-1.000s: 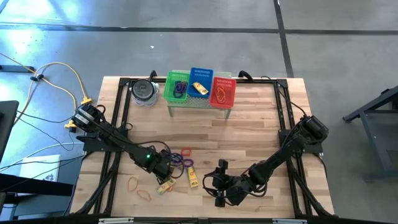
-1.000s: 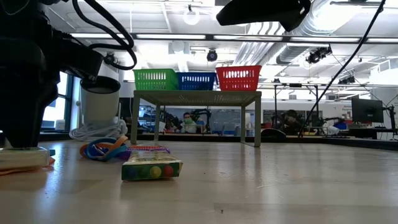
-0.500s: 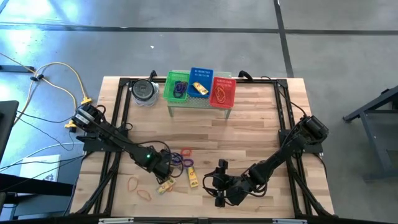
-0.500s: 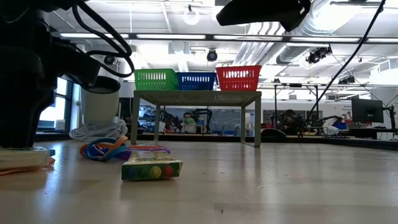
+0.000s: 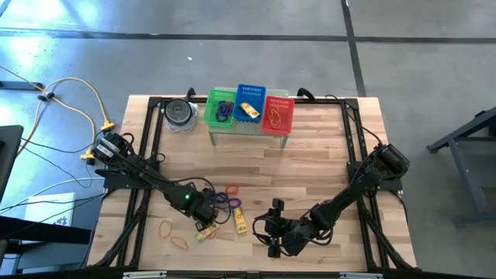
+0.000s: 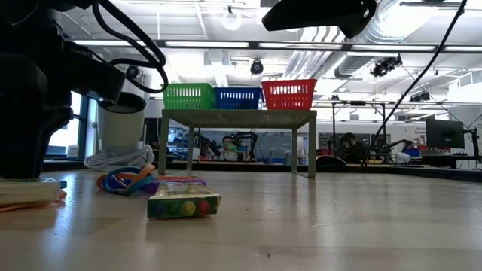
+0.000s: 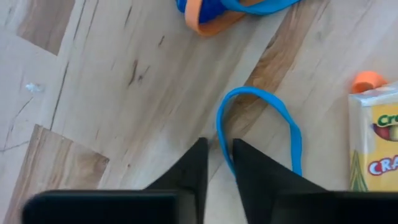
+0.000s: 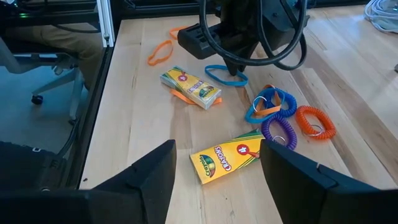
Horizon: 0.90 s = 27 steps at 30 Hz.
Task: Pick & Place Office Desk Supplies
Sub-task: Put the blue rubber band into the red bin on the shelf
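Left arm reaches from the left edge of the worktop (image 5: 256, 159) toward its near middle, bent low, with the left gripper (image 7: 216, 163) pointed down at the wood. Its fingers stand narrow, almost together, pinching one side of a blue band loop (image 7: 264, 127) that lies flat on the worktop. Just beside that loop lies a yellow crayon box (image 7: 376, 146), with an orange band under it (image 8: 180, 95). A cluster of coiled loops, blue (image 8: 268, 102), purple (image 8: 280, 129) and orange-red (image 8: 315, 121), lies just right of the left gripper. A second yellow crayon box (image 8: 227, 155) lies a little farther from the front edge, between the two arms. Two orange band loops (image 5: 172, 234) lie near the front left corner.

Right arm comes in from the right edge, folded low along the near side; the right gripper (image 8: 217, 171) is held wide and empty, well apart from the supplies.

Worktop is pale wood planking with a dark frame. At its far side stands a round grey tin (image 5: 179, 113), then a small stand carrying a green basket (image 5: 221, 108), a blue basket (image 5: 249, 102) and a red basket (image 5: 278, 113), each with items inside. Floor around is grey concrete; yellow cables (image 5: 74, 97) trail on the left. Low view shows a workshop hall with ceiling lights beyond.
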Each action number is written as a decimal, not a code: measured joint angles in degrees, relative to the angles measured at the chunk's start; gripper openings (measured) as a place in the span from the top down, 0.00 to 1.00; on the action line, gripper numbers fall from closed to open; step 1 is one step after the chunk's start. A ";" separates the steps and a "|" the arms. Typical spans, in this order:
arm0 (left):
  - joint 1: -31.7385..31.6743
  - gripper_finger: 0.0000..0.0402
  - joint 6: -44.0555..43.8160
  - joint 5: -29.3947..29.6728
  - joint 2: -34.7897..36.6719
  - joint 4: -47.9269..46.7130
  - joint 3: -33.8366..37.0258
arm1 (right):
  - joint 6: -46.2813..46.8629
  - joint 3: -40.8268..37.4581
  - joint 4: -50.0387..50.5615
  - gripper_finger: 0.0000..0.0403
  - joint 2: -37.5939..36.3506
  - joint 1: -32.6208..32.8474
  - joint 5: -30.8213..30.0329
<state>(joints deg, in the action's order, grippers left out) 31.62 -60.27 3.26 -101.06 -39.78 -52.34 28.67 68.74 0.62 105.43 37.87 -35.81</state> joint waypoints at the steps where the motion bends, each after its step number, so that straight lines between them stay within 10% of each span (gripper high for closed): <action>1: 0.00 0.90 0.00 -0.10 0.00 0.12 -0.02 | 0.00 -0.01 0.00 0.45 0.00 0.00 0.00; 27: 3.82 1.00 4.23 13.02 -0.48 -33.56 -31.76 | 0.02 0.01 0.07 0.45 0.00 0.00 0.29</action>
<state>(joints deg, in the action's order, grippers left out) 35.44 -56.04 16.28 -101.54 -73.35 -84.09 28.68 68.75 0.69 105.43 37.87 -35.52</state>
